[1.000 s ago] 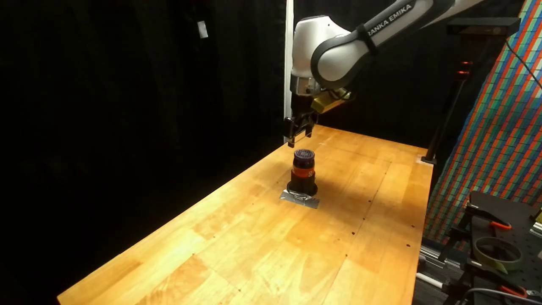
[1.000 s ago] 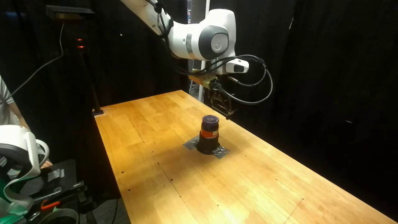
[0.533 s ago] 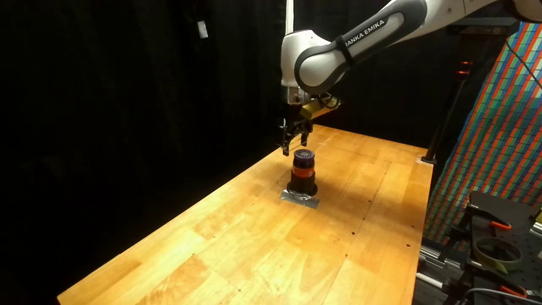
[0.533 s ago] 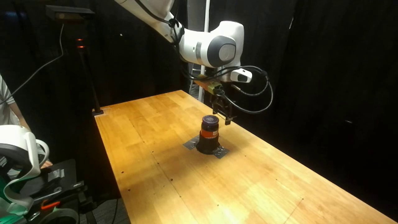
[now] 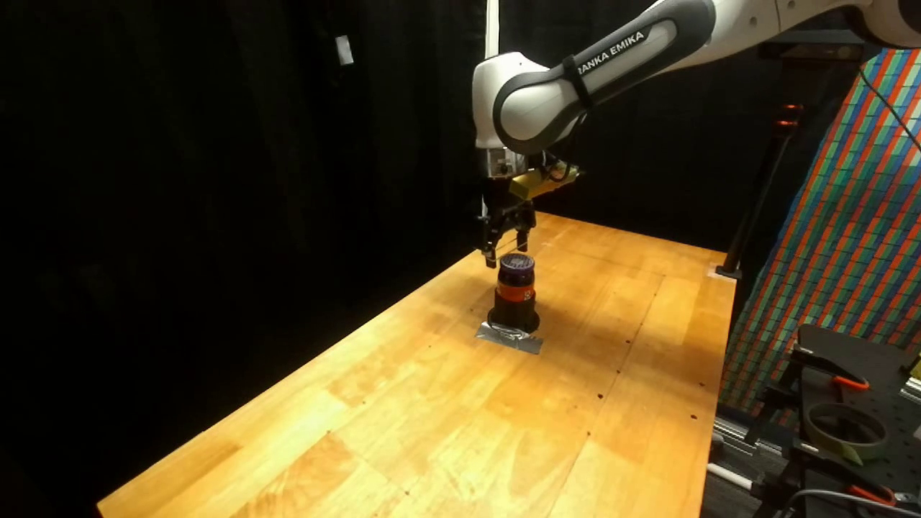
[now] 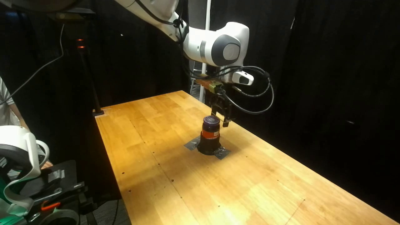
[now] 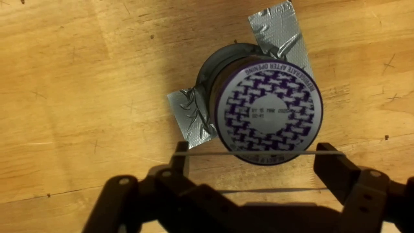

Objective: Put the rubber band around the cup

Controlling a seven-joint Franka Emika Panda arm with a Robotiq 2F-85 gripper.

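Note:
The cup [image 5: 516,293] is a short dark cylinder with an orange-red band and a purple-and-white patterned lid. It stands upright in a black base [image 6: 208,147] on the table. In the wrist view the cup's lid [image 7: 268,113] lies above and between the fingertips. My gripper [image 7: 254,152] is open, its fingers wide apart. The thin rubber band [image 7: 207,153] is stretched around both fingers; its front strand crosses the lid's near edge in this view. In both exterior views the gripper [image 5: 507,255] [image 6: 219,119] is just behind the cup, near lid height. Contact with the cup cannot be told.
Silver tape [image 7: 194,118] fixes the base to the wooden table [image 5: 432,432]. A post [image 5: 755,187] stands at the table's far corner. A dark side bench with a tape roll [image 5: 845,430] is beside the table. Cables [image 6: 270,84] loop from the wrist.
My gripper has come down and moved closer to the cup, with the rubber band still stretched across its open fingers. The cup has not moved.

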